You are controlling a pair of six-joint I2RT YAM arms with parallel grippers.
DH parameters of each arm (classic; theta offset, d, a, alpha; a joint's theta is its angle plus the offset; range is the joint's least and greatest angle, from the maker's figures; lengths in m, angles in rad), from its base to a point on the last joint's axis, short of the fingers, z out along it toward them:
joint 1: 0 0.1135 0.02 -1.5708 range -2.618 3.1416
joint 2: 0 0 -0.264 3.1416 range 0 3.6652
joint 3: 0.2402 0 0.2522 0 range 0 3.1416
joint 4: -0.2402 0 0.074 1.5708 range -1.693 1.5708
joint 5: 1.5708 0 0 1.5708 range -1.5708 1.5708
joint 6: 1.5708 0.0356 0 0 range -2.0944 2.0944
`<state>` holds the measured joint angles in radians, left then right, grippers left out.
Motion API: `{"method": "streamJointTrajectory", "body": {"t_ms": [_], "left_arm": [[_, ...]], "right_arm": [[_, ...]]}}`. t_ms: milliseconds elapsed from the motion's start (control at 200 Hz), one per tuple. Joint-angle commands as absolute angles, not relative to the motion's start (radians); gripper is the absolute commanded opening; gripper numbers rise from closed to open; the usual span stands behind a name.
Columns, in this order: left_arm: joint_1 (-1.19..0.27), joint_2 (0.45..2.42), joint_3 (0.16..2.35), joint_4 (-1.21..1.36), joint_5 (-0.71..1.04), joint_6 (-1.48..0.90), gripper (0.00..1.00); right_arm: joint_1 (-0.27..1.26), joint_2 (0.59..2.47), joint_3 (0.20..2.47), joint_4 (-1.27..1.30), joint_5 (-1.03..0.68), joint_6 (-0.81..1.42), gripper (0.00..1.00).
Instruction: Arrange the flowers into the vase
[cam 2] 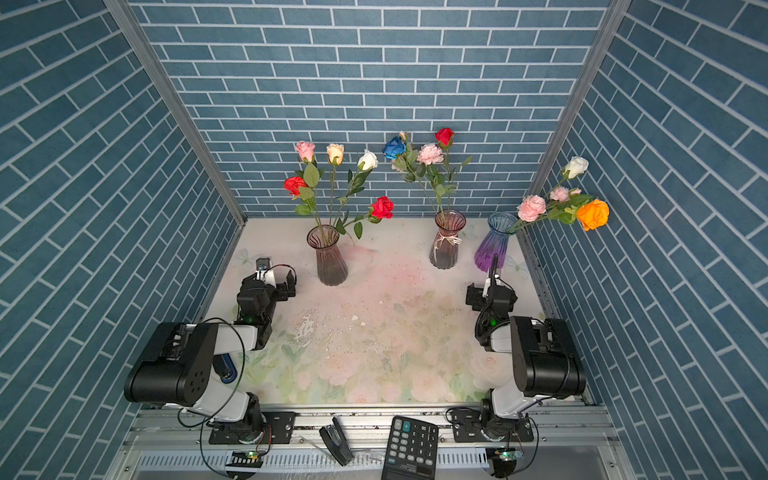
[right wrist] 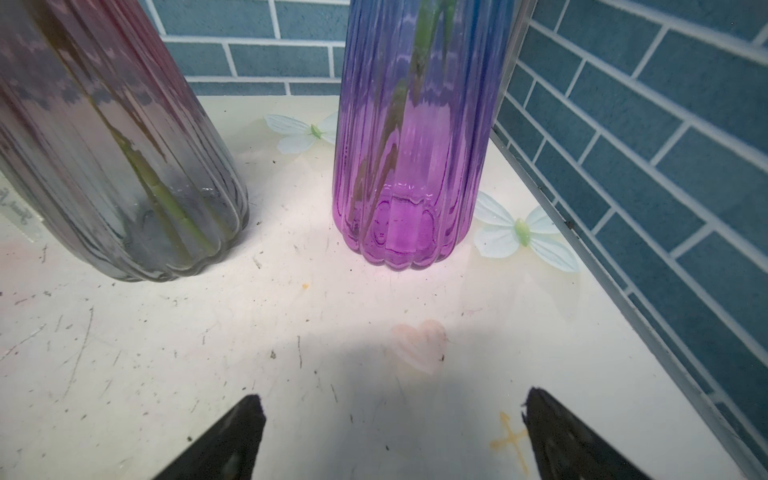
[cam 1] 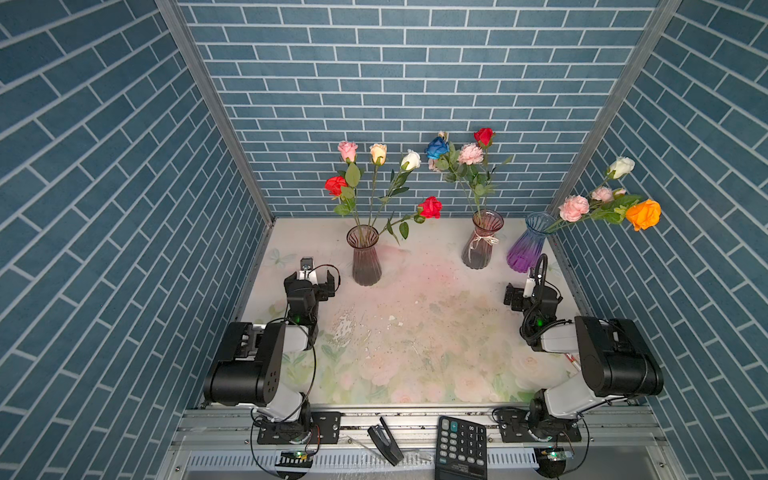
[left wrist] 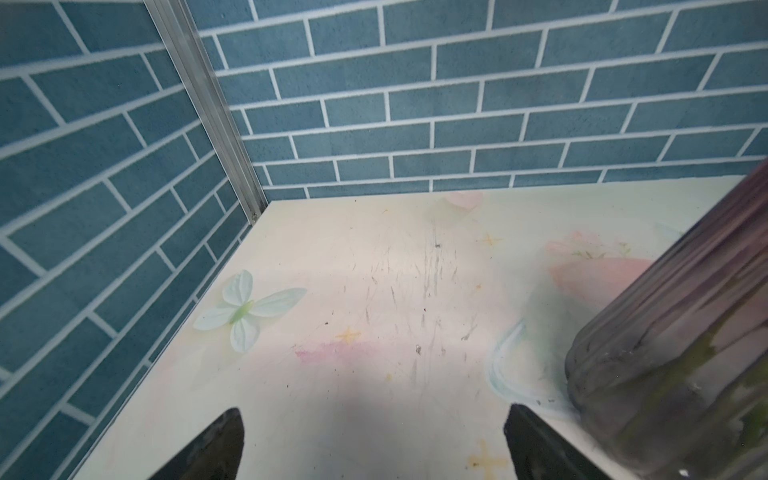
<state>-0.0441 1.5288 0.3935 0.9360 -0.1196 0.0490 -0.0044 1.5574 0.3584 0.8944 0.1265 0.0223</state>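
The left hand and right hand are spread and empty, so straightening flowers probably needs light pinches without tipping the 3 vases.

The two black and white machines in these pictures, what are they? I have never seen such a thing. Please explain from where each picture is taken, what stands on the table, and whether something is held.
They are two robot arms, a left arm and a right arm, each ending in a pincer. Two pictures come from one double camera above, so they look nearly equal. The other two come from cameras on the wrists: one looks past the left pincer, one past the right pincer. On the table stand three glass vases: a smoky vase, a vase with a string bow and a purple vase. The flowers stand in them; none lies on the table. Both pincers are open and hold nothing.
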Motion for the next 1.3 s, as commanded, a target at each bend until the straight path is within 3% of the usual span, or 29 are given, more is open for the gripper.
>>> {"method": "streamJointTrajectory", "body": {"t_ms": [0, 350, 410, 495, 625, 1295], "left_arm": [[-0.038, 1.529, 0.383, 0.874, -0.099, 0.062, 1.00], [-0.038, 1.527, 0.388, 0.864, -0.098, 0.061, 1.00], [-0.038, 1.526, 0.389, 0.862, -0.098, 0.061, 1.00], [-0.038, 1.528, 0.389, 0.861, -0.098, 0.061, 1.00], [-0.038, 1.528, 0.390, 0.861, -0.098, 0.061, 1.00], [-0.038, 1.527, 0.390, 0.861, -0.098, 0.061, 1.00]], "right_arm": [[-0.018, 1.540, 0.384, 0.884, 0.095, 0.043, 0.99], [-0.020, 1.541, 0.383, 0.884, 0.090, 0.042, 0.99], [-0.020, 1.528, 0.349, 0.940, -0.056, -0.014, 0.98], [-0.020, 1.538, 0.252, 1.127, -0.096, -0.026, 0.99], [-0.031, 1.539, 0.404, 0.837, 0.016, 0.038, 0.99], [-0.046, 1.542, 0.399, 0.853, -0.006, 0.043, 0.99]]}}
